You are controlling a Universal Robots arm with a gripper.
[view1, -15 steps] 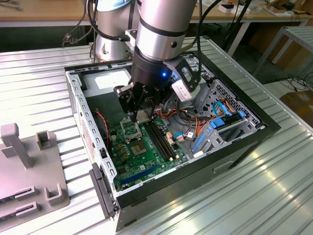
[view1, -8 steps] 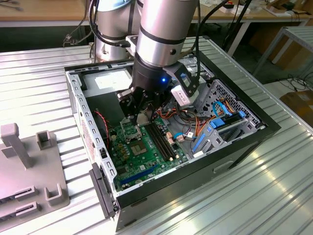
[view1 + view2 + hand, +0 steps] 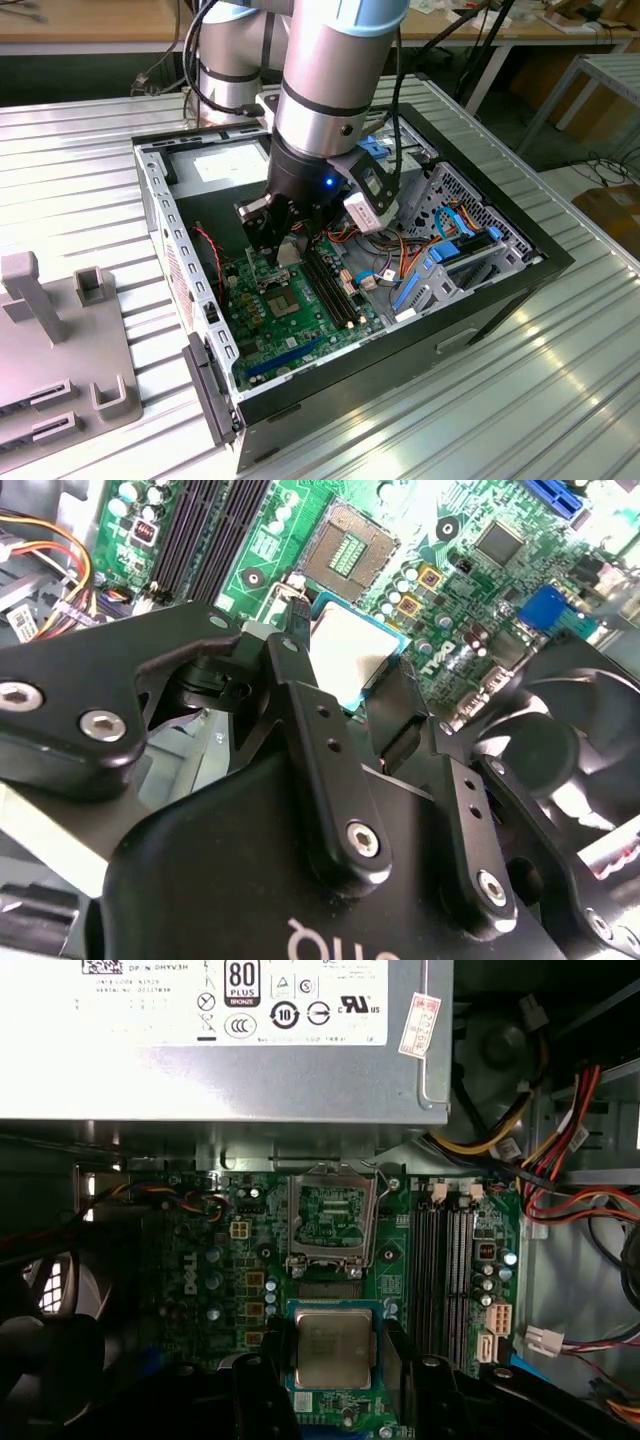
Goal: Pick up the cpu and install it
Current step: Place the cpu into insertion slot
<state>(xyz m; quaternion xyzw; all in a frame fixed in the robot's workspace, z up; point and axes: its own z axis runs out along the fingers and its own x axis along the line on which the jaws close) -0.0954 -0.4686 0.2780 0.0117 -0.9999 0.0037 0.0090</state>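
The cpu (image 3: 332,1348), a pale silver square on a green edge, hangs flat above the green motherboard (image 3: 200,1280) with my gripper (image 3: 332,1362) shut on it. Black fingers (image 3: 266,1380) press on two opposite sides of the chip. In the second wrist view the cpu (image 3: 350,652) sits between the fingers (image 3: 300,710) of the gripper (image 3: 345,695), a short way from the metal-framed socket (image 3: 350,552). That socket (image 3: 330,1222) stands open with its contact field bare. In the exterior view the gripper (image 3: 285,250) reaches down into the open computer case (image 3: 400,350) over the board.
A grey power supply (image 3: 220,1040) sits just beyond the socket. Black memory slots (image 3: 445,1270) run beside it, and bundled cables (image 3: 560,1160) hang near the drive cage (image 3: 450,230). A black fan (image 3: 50,1310) flanks the board. A grey fixture (image 3: 60,340) stands on the ribbed table.
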